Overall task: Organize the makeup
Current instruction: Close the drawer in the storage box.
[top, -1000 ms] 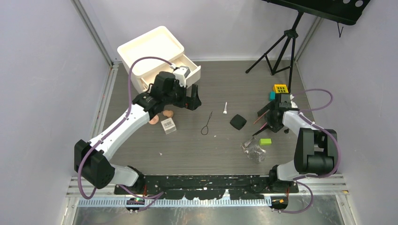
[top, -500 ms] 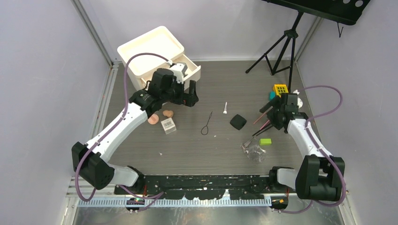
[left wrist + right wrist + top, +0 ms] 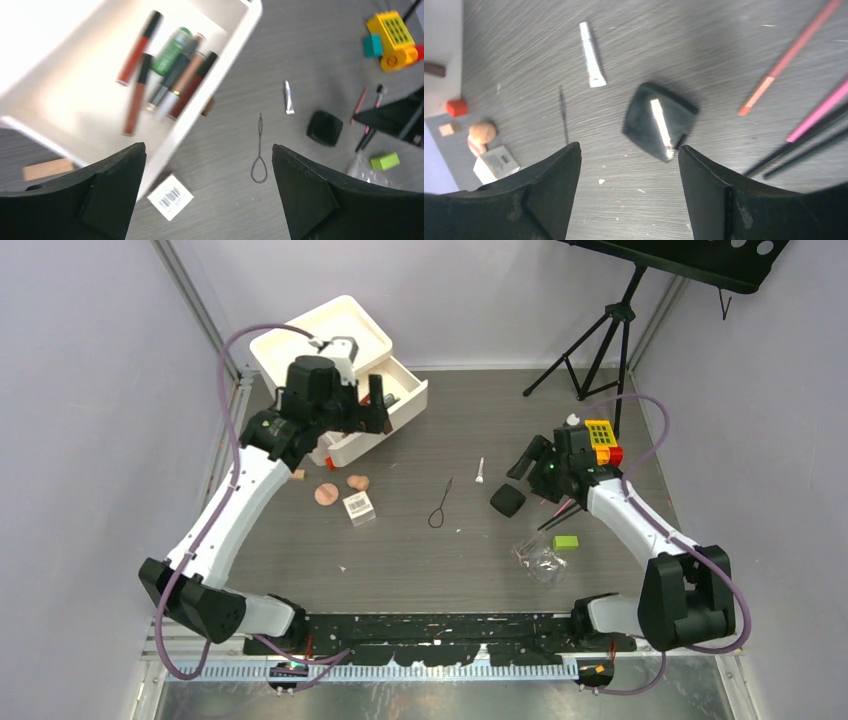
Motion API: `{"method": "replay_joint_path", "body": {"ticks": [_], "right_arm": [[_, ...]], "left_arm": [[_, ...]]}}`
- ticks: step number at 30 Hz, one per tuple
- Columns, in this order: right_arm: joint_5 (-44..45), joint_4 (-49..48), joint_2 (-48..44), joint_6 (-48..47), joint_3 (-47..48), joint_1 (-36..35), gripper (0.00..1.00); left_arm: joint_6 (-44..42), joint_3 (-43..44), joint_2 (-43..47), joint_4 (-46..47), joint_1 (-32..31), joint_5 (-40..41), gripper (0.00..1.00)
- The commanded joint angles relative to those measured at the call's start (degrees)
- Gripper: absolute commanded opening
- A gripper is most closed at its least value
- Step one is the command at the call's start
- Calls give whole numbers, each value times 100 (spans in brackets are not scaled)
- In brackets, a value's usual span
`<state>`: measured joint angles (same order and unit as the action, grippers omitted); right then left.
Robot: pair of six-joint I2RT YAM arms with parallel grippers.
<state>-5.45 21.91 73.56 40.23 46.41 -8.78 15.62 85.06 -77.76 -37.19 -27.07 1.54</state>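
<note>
1. Right gripper (image 3: 629, 148): jaws spread wide, nothing pinched. The square black compact (image 3: 659, 120) lies on the grey table (image 3: 450, 570) beneath the gap, untouched.
2. Left gripper (image 3: 207, 150): jaws fully spread and empty, above the near corner of the open white drawer (image 3: 227, 65).
3. Filed: red-brown gloss tubes (image 3: 137, 95) and a green tube (image 3: 172, 50), in that drawer at upper left of the left wrist view.
4. Outstanding:
   - mid-table: small white tube (image 3: 480, 472), clear barcoded box (image 3: 359, 506), two peach sponges (image 3: 327, 494);
   - right of the compact: thin pink, red and black pencils (image 3: 784, 57).
   - Judged part-way, with most loose items left.
5. Room: the small white tube and a thin black looped tool lie between drawer and compact. The right side is crowded by a yellow toy block (image 3: 598, 430), a green block (image 3: 566, 541) and crumpled clear wrap (image 3: 540, 558) near the pencils.
</note>
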Motion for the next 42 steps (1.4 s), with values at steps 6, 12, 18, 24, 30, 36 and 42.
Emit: {"method": "replay_joint_path", "body": {"ticks": [6,12,18,24,30,36,42], "right_arm": [[-158,-447,219,50,635,-886,73],[-261,-449,267,-27,939,-1334,73],[-343,-546,425,-44,1370,-1553,73],[-305,-599,931,-40,2071,-1959,73],[-238,-626,1437,-82,2526,-2273,72],[-155,-860,1895,66,2787,-2441,72],[-38,-951,2315,101,3139,-2590,71]], "left_arm": [[-151,1739,-358,-302,840,229,100],[6,2616,-953,56,1605,-98,100],[237,3087,-1700,1010,2341,-903,100],[361,3184,-2375,1959,2762,-1243,100],[551,3452,-2980,2705,3190,-1425,100],[588,4363,-3831,2827,3340,-1653,100],[598,5312,-4668,2465,3385,-1694,99]]}}
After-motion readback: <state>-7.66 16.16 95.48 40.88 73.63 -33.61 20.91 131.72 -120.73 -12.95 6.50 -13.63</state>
